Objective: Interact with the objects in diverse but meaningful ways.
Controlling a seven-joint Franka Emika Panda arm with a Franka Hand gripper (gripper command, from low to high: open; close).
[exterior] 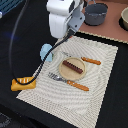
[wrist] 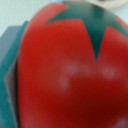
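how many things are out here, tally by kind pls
Toy food: 4 – tomato, bread block, sausage stick, pale blue carton
Cutlery: 2 – fork, knife
Plates: 1 – tan plate
Pots: 2 – grey pot, one at the edge
Total: 9

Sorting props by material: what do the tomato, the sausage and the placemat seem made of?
Tomato: likely smooth plastic, its red skin showing a soft sheen, with a flat green calyx. Sausage: dark brown, matte, possibly plastic or wood; too small to tell. Placemat: looks like woven fabric, pale with fine stripes.
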